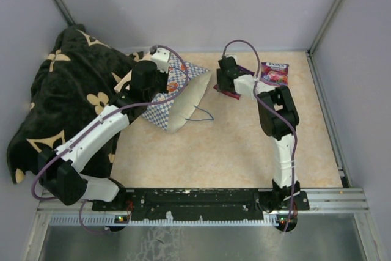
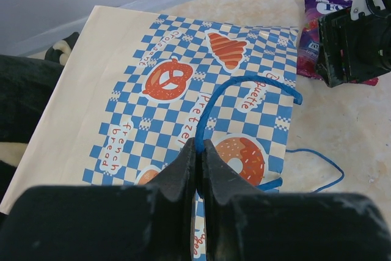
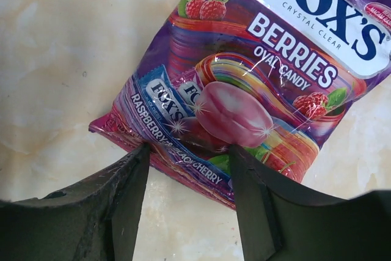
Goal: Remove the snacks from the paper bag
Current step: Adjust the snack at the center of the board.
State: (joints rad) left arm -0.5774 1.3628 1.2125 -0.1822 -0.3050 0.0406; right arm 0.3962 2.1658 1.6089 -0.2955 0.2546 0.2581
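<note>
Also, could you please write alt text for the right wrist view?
A purple Fox's Berries candy packet lies on a beige table. The right gripper hangs open, its black fingers astride the packet's near edge.

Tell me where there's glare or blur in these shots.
Right wrist: white glare streaks on the glossy purple packet, lettering sharp. Left wrist: paper bag print crisp, evenly lit. Top external: soft even light, black blanket loses fold detail.
</note>
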